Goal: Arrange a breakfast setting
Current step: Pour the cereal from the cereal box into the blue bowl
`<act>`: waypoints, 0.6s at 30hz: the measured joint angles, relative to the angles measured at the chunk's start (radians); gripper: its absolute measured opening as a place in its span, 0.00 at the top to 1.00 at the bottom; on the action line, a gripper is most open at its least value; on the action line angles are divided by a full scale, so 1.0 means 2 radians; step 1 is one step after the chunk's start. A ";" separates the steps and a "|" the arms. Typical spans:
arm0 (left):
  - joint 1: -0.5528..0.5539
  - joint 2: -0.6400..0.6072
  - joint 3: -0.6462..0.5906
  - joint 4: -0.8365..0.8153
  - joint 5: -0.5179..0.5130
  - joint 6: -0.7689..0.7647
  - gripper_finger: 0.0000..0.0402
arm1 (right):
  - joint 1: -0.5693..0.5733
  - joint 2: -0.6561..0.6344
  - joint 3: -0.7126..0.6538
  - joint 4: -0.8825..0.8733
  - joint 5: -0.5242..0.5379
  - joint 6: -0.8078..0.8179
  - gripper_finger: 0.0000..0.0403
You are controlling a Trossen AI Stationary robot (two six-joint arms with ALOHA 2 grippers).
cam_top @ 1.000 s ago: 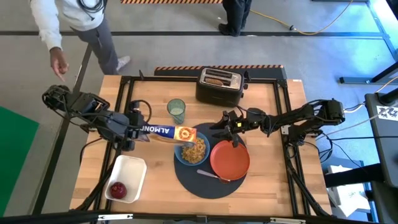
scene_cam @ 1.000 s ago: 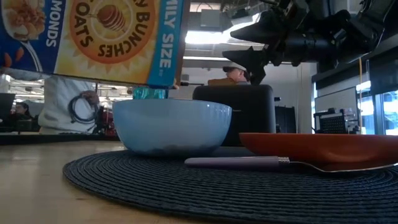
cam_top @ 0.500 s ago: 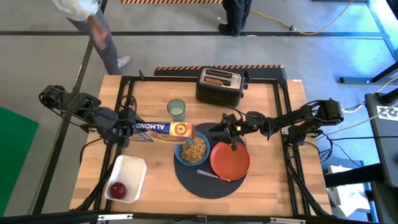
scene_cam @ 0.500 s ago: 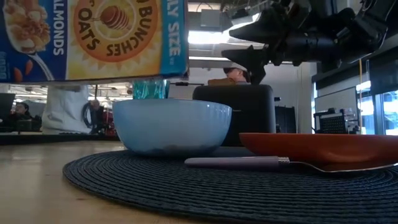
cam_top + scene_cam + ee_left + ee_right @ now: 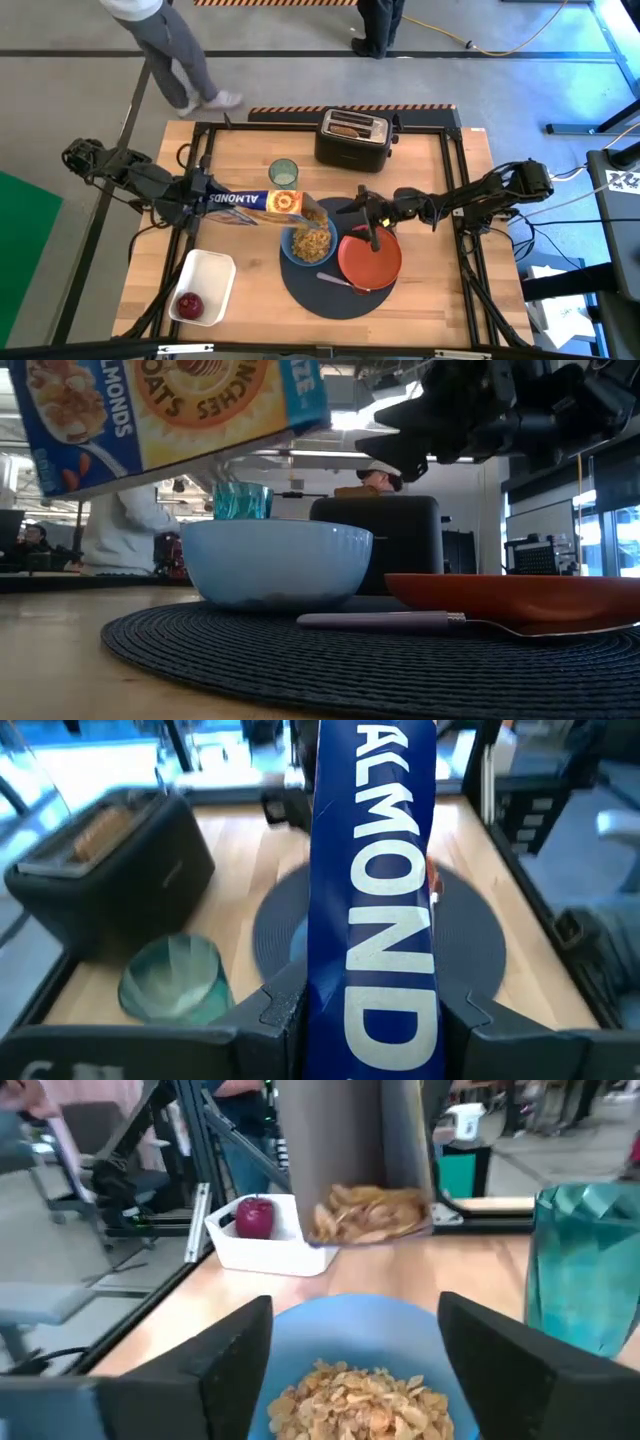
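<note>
Your left hand [image 5: 375, 1020] is clamped on the cereal box [image 5: 255, 206], fingers pressed to either side of it, holding it tipped on its side above the worktop [image 5: 240, 160] with its open end over the blue bowl [image 5: 308, 243]. Your right hand [image 5: 366, 203] hangs with its fingers apart well above the orange-red plate, gripping nothing. The bowl holds cereal flakes and sits on the round dark mat [image 5: 330, 295], touching the orange-red plate [image 5: 369, 256] beside it. The metal spoon [image 5: 336, 280] lies on the mat in front of both. The small greenish glass [image 5: 283, 176] stands off the mat behind the bowl, near the black toaster [image 5: 352, 139], where a toast slice [image 5: 346, 128] shows in a slot. The red apple [image 5: 189, 304] lies in the white tub [image 5: 214, 271] at the near left.
</note>
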 joint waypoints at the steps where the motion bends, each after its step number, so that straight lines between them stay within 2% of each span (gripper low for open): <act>1: 0.000 -0.004 -0.006 0.014 -0.001 0.006 0.70 | 0.005 0.000 0.003 0.000 0.018 -0.006 0.27; 4: 0.000 -0.017 -0.028 0.063 -0.001 0.030 0.70 | 0.012 0.000 0.012 -0.003 0.059 -0.015 0.23; 7: 0.000 -0.028 -0.049 0.112 -0.001 0.053 0.70 | 0.012 0.000 0.023 -0.003 0.071 -0.018 0.22; 18: 0.000 -0.043 -0.125 0.278 -0.011 0.114 0.70 | 0.011 0.000 0.077 -0.007 0.026 -0.036 0.23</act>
